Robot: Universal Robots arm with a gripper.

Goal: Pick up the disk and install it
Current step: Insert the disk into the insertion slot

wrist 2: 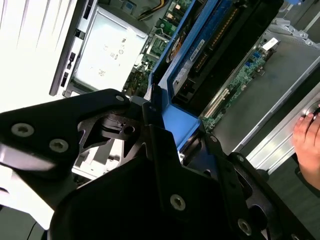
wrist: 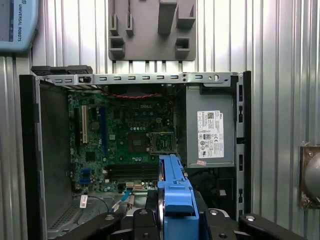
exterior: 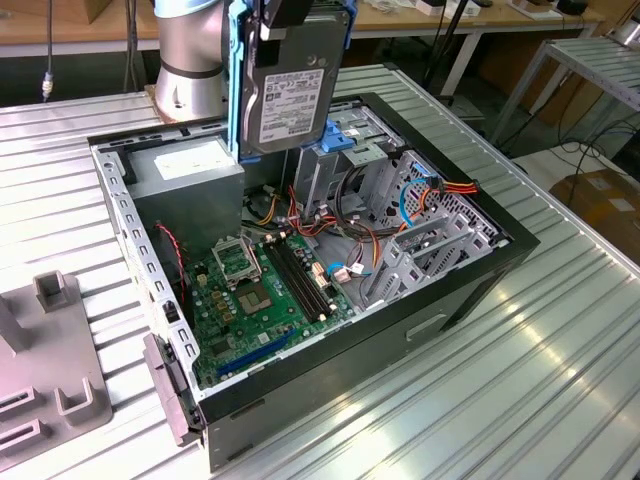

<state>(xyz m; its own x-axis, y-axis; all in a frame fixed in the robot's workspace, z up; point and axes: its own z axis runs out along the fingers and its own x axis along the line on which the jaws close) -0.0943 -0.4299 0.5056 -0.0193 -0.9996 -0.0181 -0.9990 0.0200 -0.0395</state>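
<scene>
The disk hangs upright above the back of the open computer case, its white label facing the exterior view and blue side rails along its edges. My gripper is shut on its upper end. In the second wrist view the black fingers clamp the blue rail, with the dark disk running away from them. The first wrist view has the rail's blue edge over the motherboard. The metal drive cage with a blue latch stands just beside and below the disk.
A grey power supply box sits in the case's back corner, with loose cables near the cage. A grey holder fixture lies on the ribbed table at the exterior view's left. A person's hand rests by the case edge.
</scene>
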